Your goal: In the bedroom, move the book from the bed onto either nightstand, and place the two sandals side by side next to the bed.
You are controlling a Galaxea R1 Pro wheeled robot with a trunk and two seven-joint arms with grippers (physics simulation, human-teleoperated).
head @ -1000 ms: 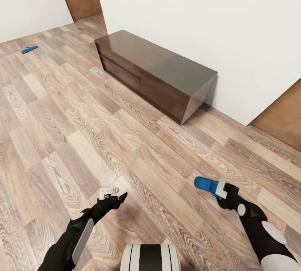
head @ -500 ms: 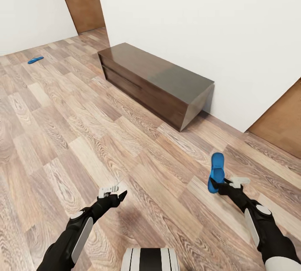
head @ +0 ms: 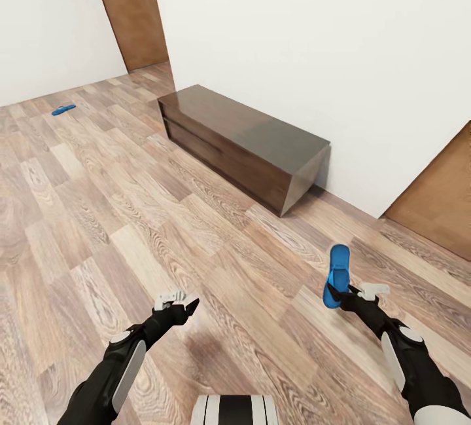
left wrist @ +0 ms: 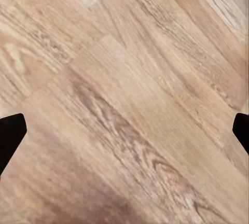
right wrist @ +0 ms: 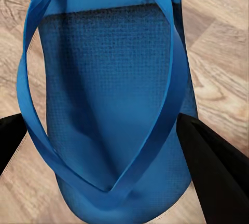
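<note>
My right gripper [head: 340, 294] is shut on a bright blue sandal [head: 338, 272], which it holds above the wood floor, standing up from the fingers. In the right wrist view that sandal [right wrist: 111, 105] shows its strap and footbed between the black fingers [right wrist: 212, 177]. The second blue sandal [head: 63, 109] lies flat on the floor far off at the left, near the white wall. My left gripper [head: 180, 304] hovers open over bare planks; its fingertips [left wrist: 10, 136] are spread wide with nothing between them. The bed and the book are out of view.
A low dark brown cabinet [head: 245, 143] with drawer fronts and a glossy top stands against the white wall ahead. A brown door [head: 127, 9] is at the back left, another brown door [head: 441, 189] at the right. Wood plank floor [head: 131, 215] lies open between me and the cabinet.
The view has tilted up, so the cabinet and far sandal sit lower in the picture. My right gripper has turned the held sandal from pointing left to standing upright. The left arm has stayed put.
</note>
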